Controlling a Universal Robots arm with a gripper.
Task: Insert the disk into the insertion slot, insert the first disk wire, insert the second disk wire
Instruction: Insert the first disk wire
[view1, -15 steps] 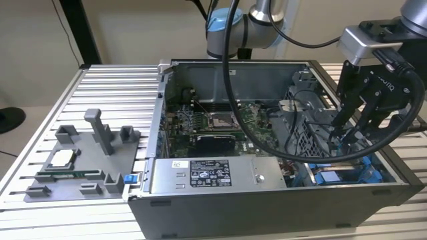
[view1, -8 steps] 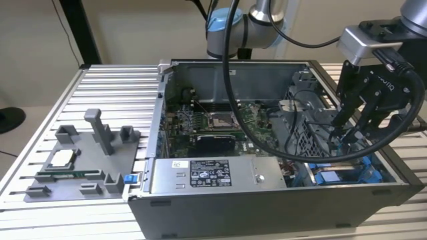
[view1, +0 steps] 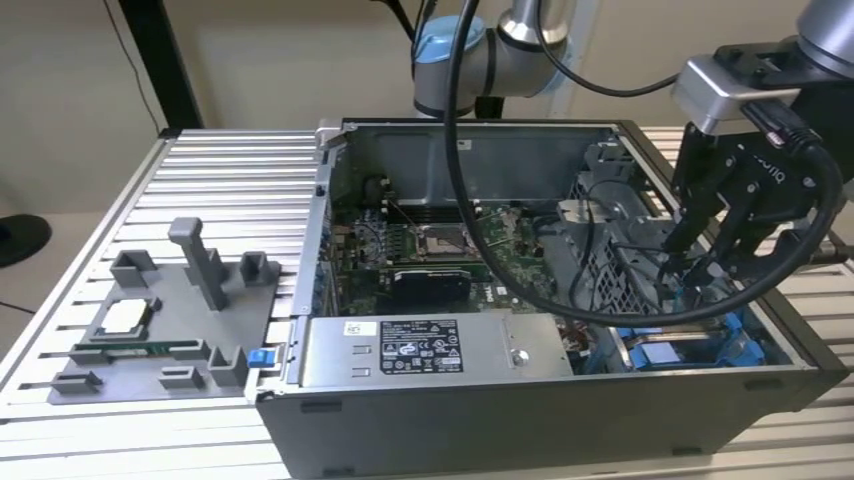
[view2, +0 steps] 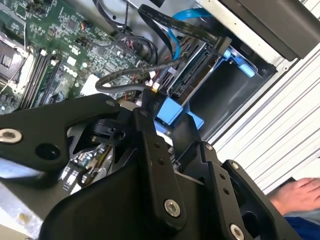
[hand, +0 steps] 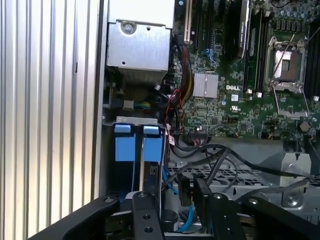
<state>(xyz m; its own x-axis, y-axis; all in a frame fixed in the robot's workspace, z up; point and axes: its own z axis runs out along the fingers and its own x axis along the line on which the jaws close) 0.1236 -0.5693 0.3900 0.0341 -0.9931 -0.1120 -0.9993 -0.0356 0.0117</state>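
exterior view: the hand (view1: 691, 268) hangs over the disk (view1: 661, 352), which sits in the insertion slot (view1: 754, 340) just beside the power-supply box (view1: 400, 350).

second wrist view: the hand is partly open. a black wire plug (view2: 151, 104) lies at one fingertip, not clearly clamped, so it may slip or meet the disk crooked.

first wrist view: loose cables (hand: 220, 160) beside the slot, past the box, could snag the fingers (hand: 145, 215).

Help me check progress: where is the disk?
On the exterior view's right, the disk lies in the near corner of the computer case, below the gripper and right of the power-supply box.
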